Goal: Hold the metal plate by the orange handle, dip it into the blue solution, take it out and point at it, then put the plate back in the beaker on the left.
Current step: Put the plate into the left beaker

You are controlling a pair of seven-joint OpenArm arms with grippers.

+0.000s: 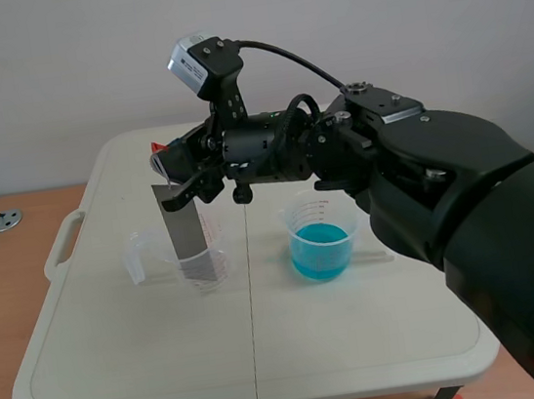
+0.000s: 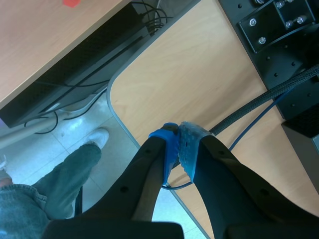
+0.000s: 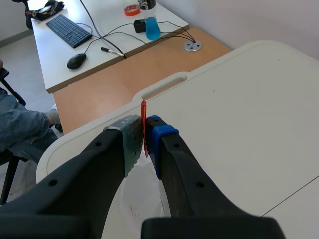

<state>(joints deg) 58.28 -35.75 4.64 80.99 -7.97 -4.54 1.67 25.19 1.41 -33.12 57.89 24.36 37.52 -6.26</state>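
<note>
The right arm comes in from the right and reaches past the middle. My right gripper point(image 1: 172, 168) is shut on the orange handle point(image 1: 157, 158) of the grey metal plate point(image 1: 183, 220). The plate hangs nearly upright, its lower end inside the clear left beaker point(image 1: 201, 262). To the right stands the beaker of blue solution point(image 1: 322, 243). In the right wrist view the thin orange handle point(image 3: 143, 127) is pressed between my gripper point(image 3: 143, 135) pads, with the clear beaker point(image 3: 142, 194) below. My left gripper point(image 2: 178, 142) is shut on nothing, away from the table over a wooden desk edge.
The white folding table point(image 1: 120, 356) has a carry slot point(image 1: 64, 244) at its left edge. Beyond it lies a white desk with a keyboard point(image 3: 69, 30) and a mouse point(image 3: 77, 60). A person's leg point(image 2: 60, 174) shows under the left gripper.
</note>
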